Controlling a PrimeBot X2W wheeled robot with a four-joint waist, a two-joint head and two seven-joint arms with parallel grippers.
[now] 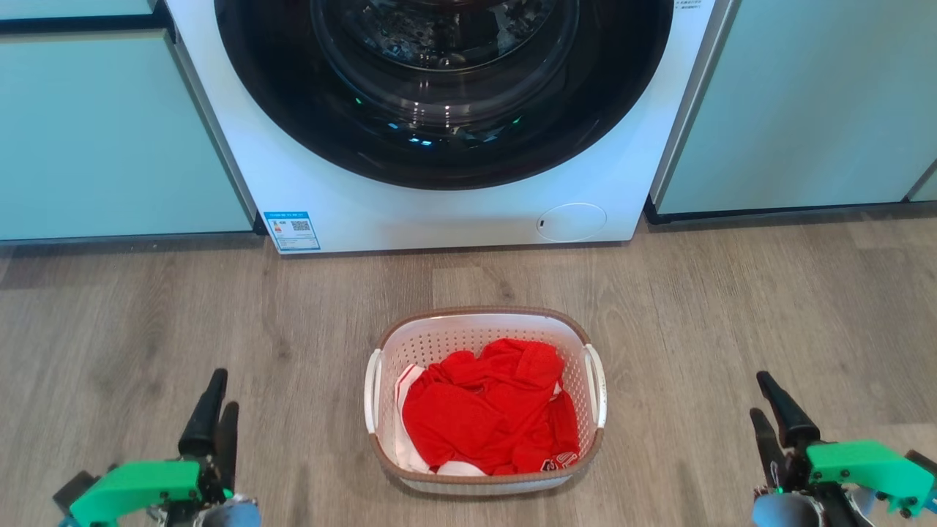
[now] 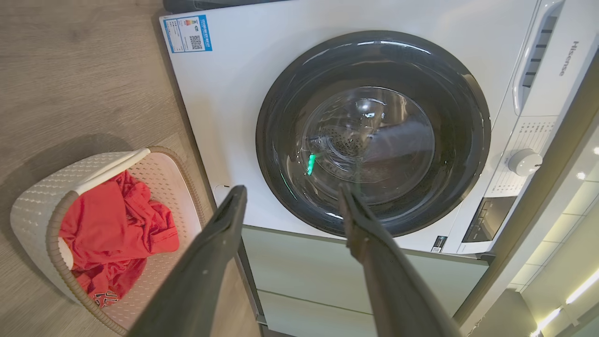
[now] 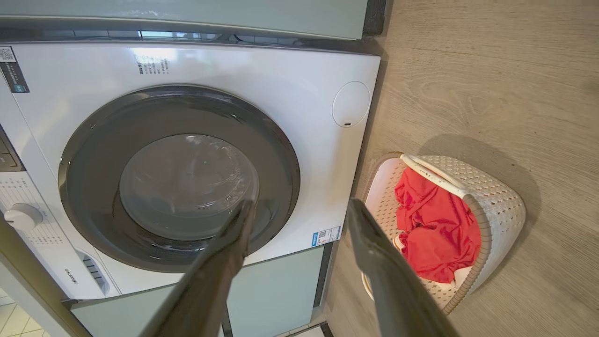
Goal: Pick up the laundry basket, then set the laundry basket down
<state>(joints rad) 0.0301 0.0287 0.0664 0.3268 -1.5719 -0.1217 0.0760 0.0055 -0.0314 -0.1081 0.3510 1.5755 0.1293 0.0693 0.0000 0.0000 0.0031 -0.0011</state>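
The laundry basket [image 1: 468,338] is white and perforated with a brown rim, and it stands on the wood floor in front of the washing machine. Red clothing [image 1: 483,410] lies crumpled inside it. My left gripper [image 1: 223,391] hovers well to the basket's left, open and holding nothing. My right gripper [image 1: 759,395] hovers about as far to its right, also open and holding nothing. In the left wrist view the basket [image 2: 40,189] sits at the lower left, away from the spread fingers of the left gripper [image 2: 292,189]. The right wrist view has the basket [image 3: 500,203] to the right of the right gripper [image 3: 300,203].
A white front-loading washing machine [image 1: 439,212] with its dark round door [image 1: 446,88] shut stands just behind the basket. Pale green cabinets [image 1: 110,132] flank it on both sides. Wood floor [image 1: 732,307] stretches around the basket.
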